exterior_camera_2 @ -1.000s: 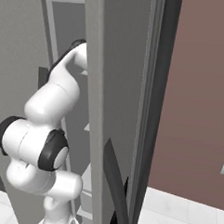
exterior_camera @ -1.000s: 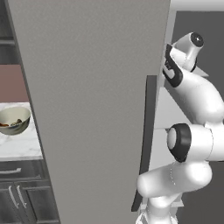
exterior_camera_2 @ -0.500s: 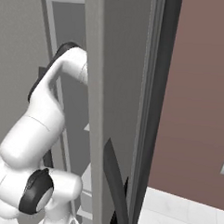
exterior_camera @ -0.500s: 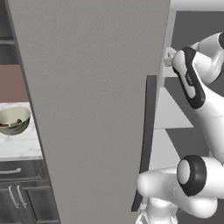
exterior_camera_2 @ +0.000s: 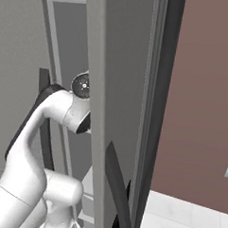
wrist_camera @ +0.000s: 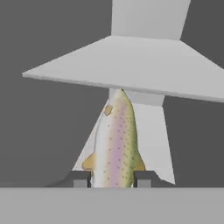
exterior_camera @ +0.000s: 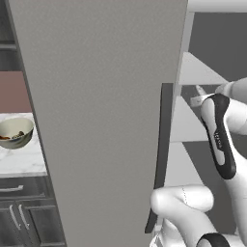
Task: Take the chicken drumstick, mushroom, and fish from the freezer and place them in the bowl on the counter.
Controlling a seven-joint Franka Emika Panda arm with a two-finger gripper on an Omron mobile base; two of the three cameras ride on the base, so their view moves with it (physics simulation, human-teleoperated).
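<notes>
In the hand view a speckled pink-and-green fish lies lengthwise between my fingertips, head pointing away, in front of a white freezer shelf. My gripper is shut on the fish's tail end. The freezer's big grey door stands open, and my arm reaches past its dark handle into the grey interior. The cream bowl sits on the white marble counter at the left, holding small brown pieces too small to name. The chicken drumstick and mushroom are out of view.
Dark drawers with silver handles sit under the counter. White shelves cross the freezer's inside close to my forearm. A dark door edge and a reddish-brown wall stand to the right.
My arm has drawn back within the freezer, the elbow dropping and the forearm pulling back. The jaws have narrowed a little around the fish.
</notes>
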